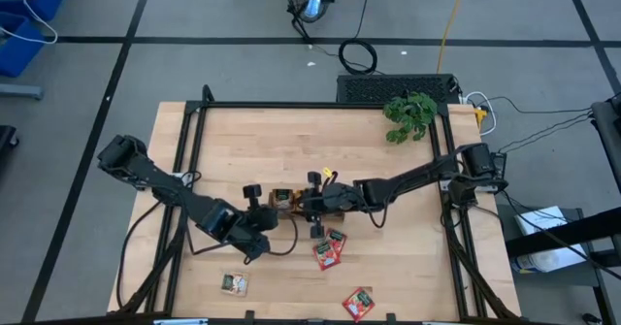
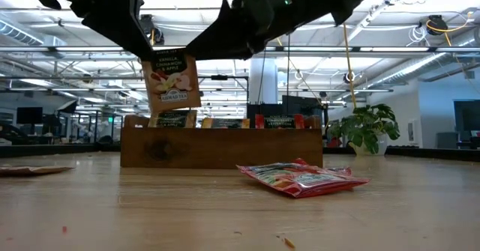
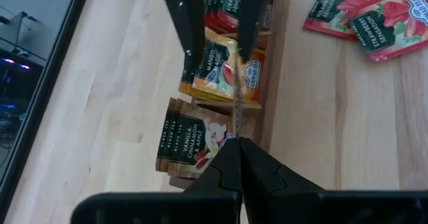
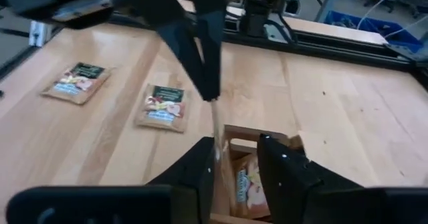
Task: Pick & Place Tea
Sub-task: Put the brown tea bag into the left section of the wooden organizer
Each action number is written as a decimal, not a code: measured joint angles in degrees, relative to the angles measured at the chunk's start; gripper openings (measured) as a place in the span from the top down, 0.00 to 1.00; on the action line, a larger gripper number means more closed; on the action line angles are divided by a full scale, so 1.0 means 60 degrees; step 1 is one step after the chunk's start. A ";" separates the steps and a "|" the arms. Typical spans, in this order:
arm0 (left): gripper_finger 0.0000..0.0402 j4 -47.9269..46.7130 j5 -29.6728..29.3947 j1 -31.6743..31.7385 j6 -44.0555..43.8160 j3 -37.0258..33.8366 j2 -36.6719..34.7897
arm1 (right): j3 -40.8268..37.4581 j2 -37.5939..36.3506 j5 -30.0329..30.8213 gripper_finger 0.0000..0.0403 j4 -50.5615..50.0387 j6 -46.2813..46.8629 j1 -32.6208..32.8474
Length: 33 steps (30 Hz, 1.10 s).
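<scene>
A brown vanilla-apple tea sachet (image 2: 171, 81) hangs upright just above the left end of the long wooden tray (image 2: 221, 147), with my left gripper (image 3: 235, 147) shut on it. My right gripper (image 4: 237, 160) is open, one finger on either side of the sachet's far edge (image 4: 215, 124). That edge lies close to one finger; I cannot tell whether they touch. Brown, orange and red sachets stand on edge in the tray (image 3: 271, 83). Two red sachets (image 1: 328, 249) lie flat on the table near the tray. My left gripper pinches the hanging sachet's upper left corner (image 2: 154, 56) between its two fingers. It comes slanting down from the table's left. The sachet (image 3: 235, 110) shows edge-on beyond the fingertips, hangs upright below them and is clear of the tray.
Another red sachet (image 1: 359, 303) lies near the front edge. Brown sachets (image 4: 77, 80) (image 4: 162, 107) lie flat at the front left. A leafy plant (image 1: 409, 113) stands at the far right corner. Bare wood lies behind the tray.
</scene>
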 joint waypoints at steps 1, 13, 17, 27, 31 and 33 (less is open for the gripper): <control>1.00 0.0002 -0.0002 0.0002 0.0016 0.0000 -0.0002 | 0.0000 0.0000 -0.0022 0.76 -0.0010 -0.0015 -0.0011; 1.00 0.0080 0.0086 0.0188 0.0178 0.0000 -0.0004 | -0.0011 0.0653 -0.0987 0.89 0.0366 -0.0219 -0.0333; 1.00 0.0087 0.0234 0.0188 0.0182 0.0000 -0.0004 | -0.0011 0.0692 -0.0998 0.99 0.0510 -0.0268 -0.0364; 0.87 -0.0402 0.0268 -0.0072 0.0186 0.0000 -0.0106 | -0.0011 0.0692 -0.0998 1.00 0.0666 -0.0175 -0.0368; 0.78 -0.1202 0.0796 -0.0464 -0.0320 0.0004 -0.0562 | -0.0011 0.0692 -0.1072 1.00 0.0784 0.0304 -0.0368; 0.73 -0.1640 0.1223 -0.0666 -0.0874 0.0004 -0.0894 | -0.0011 0.0692 -0.1232 1.00 0.0959 0.0522 -0.0387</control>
